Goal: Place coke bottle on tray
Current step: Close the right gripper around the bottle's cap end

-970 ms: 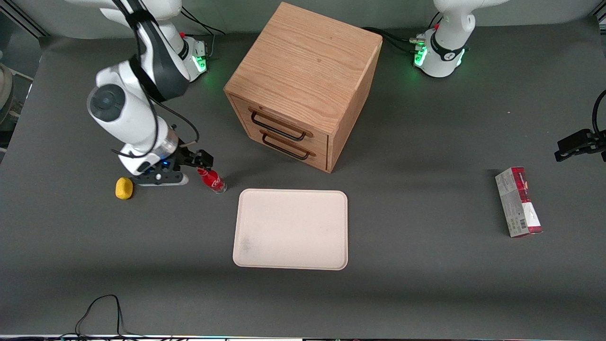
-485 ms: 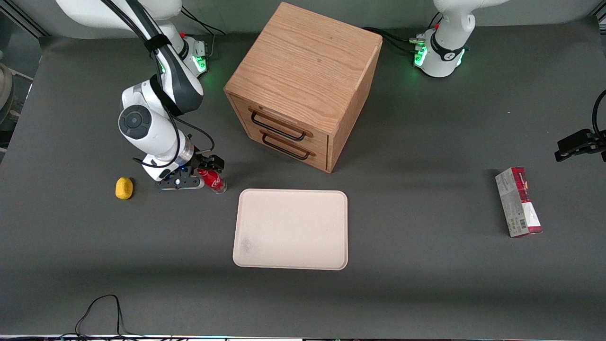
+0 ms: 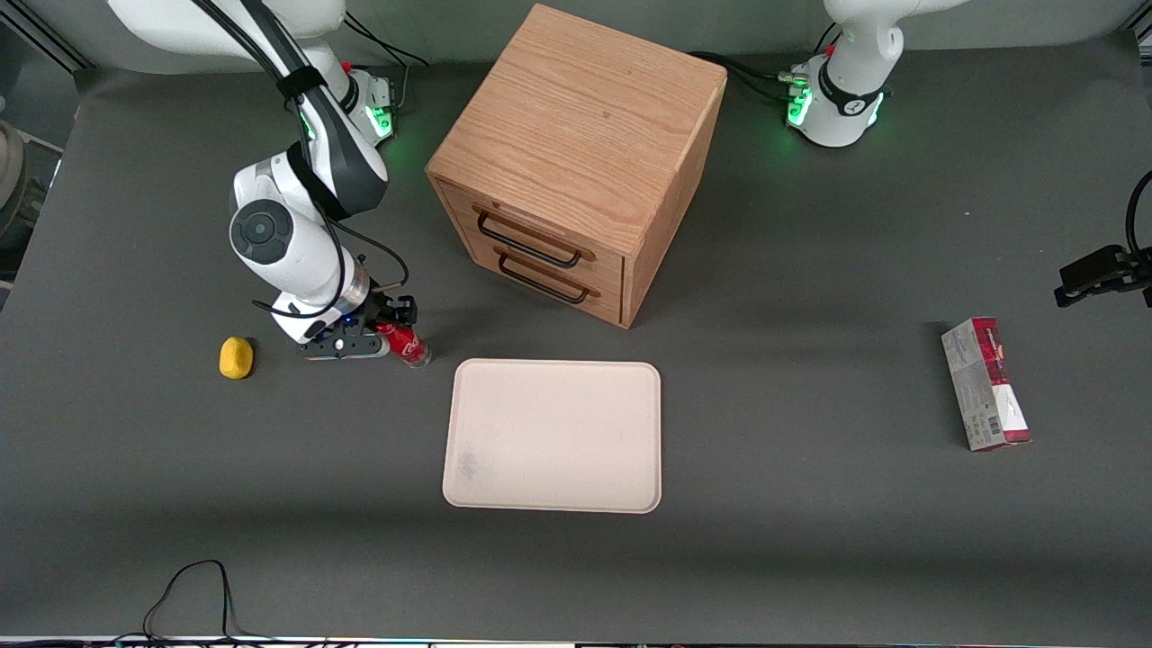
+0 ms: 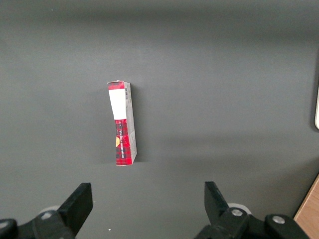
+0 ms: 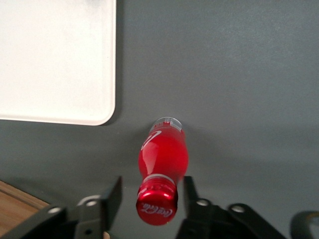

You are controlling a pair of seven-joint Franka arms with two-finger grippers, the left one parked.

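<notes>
The coke bottle (image 3: 410,346) is small and red with a red cap and stands on the dark table, beside the tray's corner nearest the working arm. The tray (image 3: 553,436) is flat, cream-beige and bare. My right gripper (image 3: 397,317) is low over the bottle. In the right wrist view the gripper (image 5: 152,183) is open, one finger on each side of the cap of the bottle (image 5: 164,154), with a gap on both sides. The tray's corner (image 5: 55,59) shows close to the bottle's base.
A wooden two-drawer cabinet (image 3: 576,153) stands farther from the front camera than the tray. A small yellow object (image 3: 236,357) lies beside the gripper, toward the working arm's end. A red-and-grey carton (image 3: 985,382) lies toward the parked arm's end and shows in the left wrist view (image 4: 122,124).
My right arm has moved toward the tray and brought the gripper's fingers down around the bottle's cap. The bottle has not moved.
</notes>
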